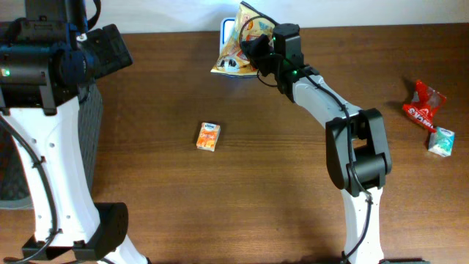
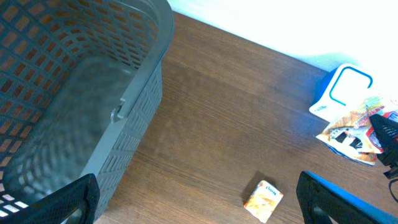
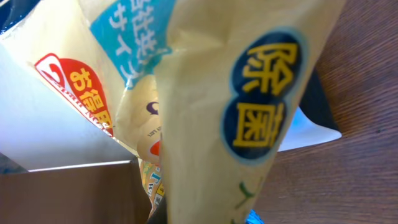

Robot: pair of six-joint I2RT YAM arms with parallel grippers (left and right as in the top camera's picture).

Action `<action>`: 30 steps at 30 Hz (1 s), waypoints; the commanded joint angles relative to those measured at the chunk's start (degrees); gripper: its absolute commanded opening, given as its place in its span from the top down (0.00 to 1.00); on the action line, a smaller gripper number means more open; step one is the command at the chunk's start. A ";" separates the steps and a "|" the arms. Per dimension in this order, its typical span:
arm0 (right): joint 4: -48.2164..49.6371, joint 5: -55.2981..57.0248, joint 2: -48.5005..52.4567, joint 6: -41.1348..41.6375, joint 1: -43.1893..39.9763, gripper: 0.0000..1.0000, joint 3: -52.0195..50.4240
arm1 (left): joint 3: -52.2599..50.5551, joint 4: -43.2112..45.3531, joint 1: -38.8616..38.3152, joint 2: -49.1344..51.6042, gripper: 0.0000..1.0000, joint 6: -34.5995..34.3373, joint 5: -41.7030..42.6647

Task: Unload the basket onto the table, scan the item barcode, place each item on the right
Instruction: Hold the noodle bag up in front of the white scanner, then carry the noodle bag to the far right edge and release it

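Well, the pouch (image 1: pixel 245 40) is up at the far edge of the table (image 1: pixel 183 81), a crinkled pale-yellow packet with orange and blue print, lifted and tilted over a white stand with a blue outline (image 1: pixel 228 37). From the right wrist camera the pouch (image 3: pixel 249 112) fills nearly the whole view: two dark blue discs with yellow Japanese characters, a light blue band with white lettering, and a red and orange badge on the left, with the white stand (image 3: pixel 56 130) behind it. I can't spot a barcode on the side that shows. The right gripper (image 1: pixel 256 53) is clamped on the pouch, its jaws together on the packet's edge, the arm stretched toward that far edge. The left gripper (image 1: pixel 110 45) hangs high over the table's left side with its jaws spread wide, touching nothing; in its own camera the left gripper (image 2: pixel 198 208) shows just two dark fingertips at the bottom corners. Below it is a grey lattice basket (image 2: pixel 143 93), its mesh walls and floor in plain sight. A small orange box (image 1: pixel 209 136) lies flat near the middle of the table, well apart from the pouch. Over on the right sit a red packet (image 1: pixel 423 105) and, just beside it, a small white and green box (image 1: pixel 441 141).
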 commanded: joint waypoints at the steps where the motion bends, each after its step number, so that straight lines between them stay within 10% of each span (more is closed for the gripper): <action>1: -1.25 0.31 -1.20 4.35 1.18 0.96 2.23 | -0.07 -0.04 0.00 -0.02 0.01 0.68 -0.39; 12: 0.09 -4.87 -6.88 -3.50 -4.15 0.96 2.25 | -0.07 -0.04 0.00 -0.02 0.01 0.68 -0.39; 25: -46.34 -2.75 -9.20 -31.15 -35.67 0.94 2.23 | -0.07 -0.04 0.00 -0.02 0.01 0.68 -0.39; 29: -50.42 2.08 -8.94 -46.58 -40.94 0.50 2.19 | -0.07 -0.04 0.00 -0.02 0.01 0.68 -0.39; 30: -51.01 2.10 -8.92 -49.55 -41.48 0.14 2.19 | -0.07 -0.04 0.00 -0.02 0.01 0.68 -0.39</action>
